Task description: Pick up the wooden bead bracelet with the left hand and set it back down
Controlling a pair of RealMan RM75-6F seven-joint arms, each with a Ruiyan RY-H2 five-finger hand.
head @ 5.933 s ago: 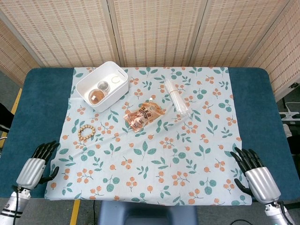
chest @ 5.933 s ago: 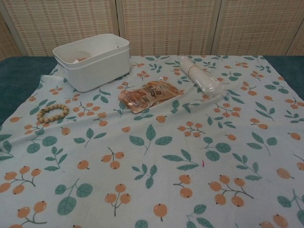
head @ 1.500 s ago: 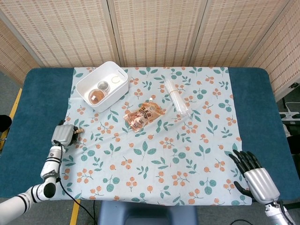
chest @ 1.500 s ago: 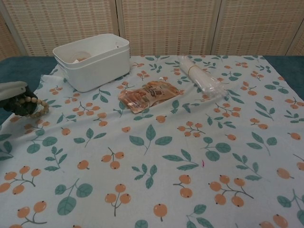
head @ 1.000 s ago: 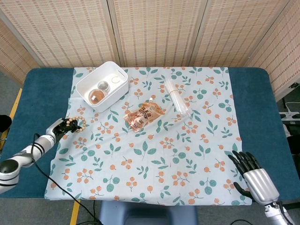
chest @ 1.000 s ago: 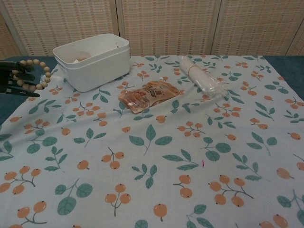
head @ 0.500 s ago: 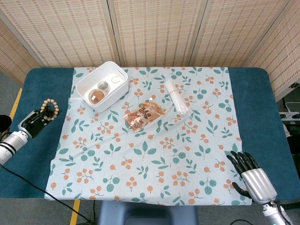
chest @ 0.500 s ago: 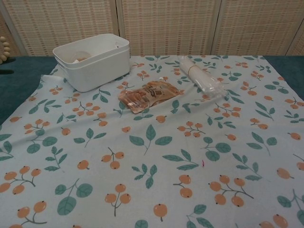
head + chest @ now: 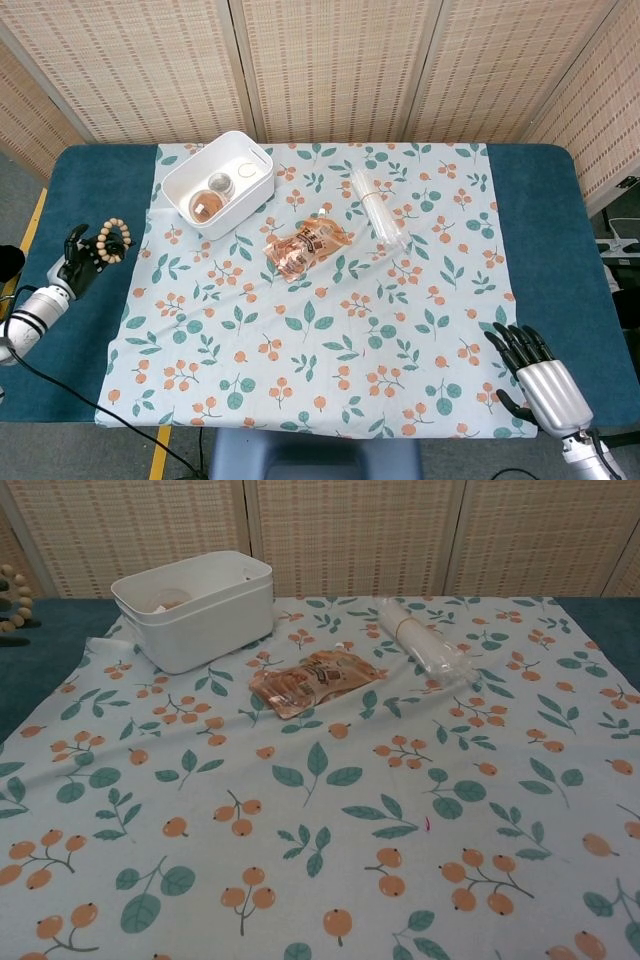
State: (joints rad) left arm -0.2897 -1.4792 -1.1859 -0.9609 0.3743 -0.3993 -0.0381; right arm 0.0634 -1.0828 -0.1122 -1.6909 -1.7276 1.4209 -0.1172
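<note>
left hand (image 9: pixel 83 256) holds the wooden bead bracelet (image 9: pixel 112 239), a loop of round pale-tan beads, in its fingers

White bin (image 9: pixel 218 184), snack pouch (image 9: pixel 308 245), floral cloth (image 9: pixel 330 330).

A blue table (image 9: pixel 540 200) is covered in the middle by a pale cloth (image 9: pixel 330 330) printed with leaves and orange fruit. Woven bamboo screens (image 9: pixel 330 60) are seen behind it. Grey floor (image 9: pixel 15 185) with a yellow line (image 9: pixel 36 215) is seen at the left.
</note>
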